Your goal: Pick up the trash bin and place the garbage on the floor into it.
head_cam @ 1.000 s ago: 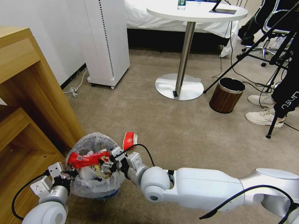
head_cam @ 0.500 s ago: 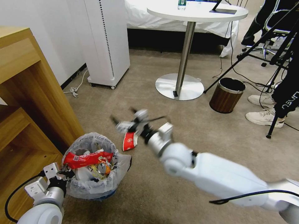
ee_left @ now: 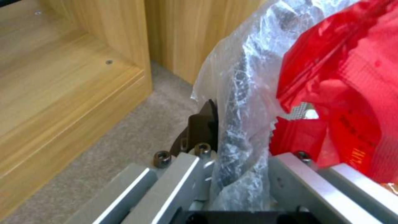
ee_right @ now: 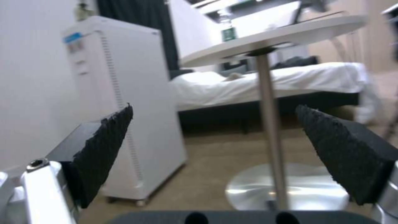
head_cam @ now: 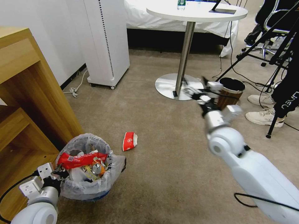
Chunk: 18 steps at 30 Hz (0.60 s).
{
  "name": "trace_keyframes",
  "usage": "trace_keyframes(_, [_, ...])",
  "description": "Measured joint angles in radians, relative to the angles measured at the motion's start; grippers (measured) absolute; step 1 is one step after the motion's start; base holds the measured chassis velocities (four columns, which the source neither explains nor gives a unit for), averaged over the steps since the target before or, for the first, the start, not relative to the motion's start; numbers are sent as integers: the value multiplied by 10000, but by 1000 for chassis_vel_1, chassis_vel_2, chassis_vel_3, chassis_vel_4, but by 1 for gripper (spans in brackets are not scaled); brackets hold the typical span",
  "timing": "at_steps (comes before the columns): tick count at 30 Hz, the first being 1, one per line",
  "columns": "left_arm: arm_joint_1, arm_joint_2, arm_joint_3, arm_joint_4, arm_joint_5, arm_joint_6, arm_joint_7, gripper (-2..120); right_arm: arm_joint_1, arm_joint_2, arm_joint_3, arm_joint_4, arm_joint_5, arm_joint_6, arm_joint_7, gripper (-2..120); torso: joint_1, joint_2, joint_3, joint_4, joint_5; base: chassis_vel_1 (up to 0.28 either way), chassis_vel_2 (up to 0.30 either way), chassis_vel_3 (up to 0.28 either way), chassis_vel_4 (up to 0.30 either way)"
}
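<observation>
Trash bin (head_cam: 87, 169) sits on the beige floor (head_cam: 174, 146) beside a wooden cabinet (head_cam: 25, 93), red wrappers heaped inside; a red-white paper cup (head_cam: 130, 141) lies near it. Since a second ago the right gripper (head_cam: 199, 90) has swung from the bin toward the round table (head_cam: 196, 11).

Left wrist view: the left gripper (ee_left: 232, 161) pinches the bagged rim (thin plastic could slip or tear).

Right wrist view: jaws wide apart, empty.

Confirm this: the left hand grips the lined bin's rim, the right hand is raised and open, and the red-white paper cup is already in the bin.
Not the cup. The head view shows the red-white paper cup lying on the carpet beside the trash bin. The left hand does grip the rim, and the right hand is raised and open.
</observation>
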Motion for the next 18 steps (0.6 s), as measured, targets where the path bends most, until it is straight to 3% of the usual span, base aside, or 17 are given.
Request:
trace_keyframes(7, [157, 99, -47, -45, -19, -17, -28, 1, -1740, 443, 1751, 440, -1497, -599, 499, 100, 0, 0, 0, 3, -3, 0, 0, 0, 0])
trace_keyframes(18, [164, 164, 9, -227, -248, 113, -40, 1, -3252, 983, 2448, 276, -2802, -311, 867, 100, 0, 0, 0, 1, -3, 0, 0, 0, 0])
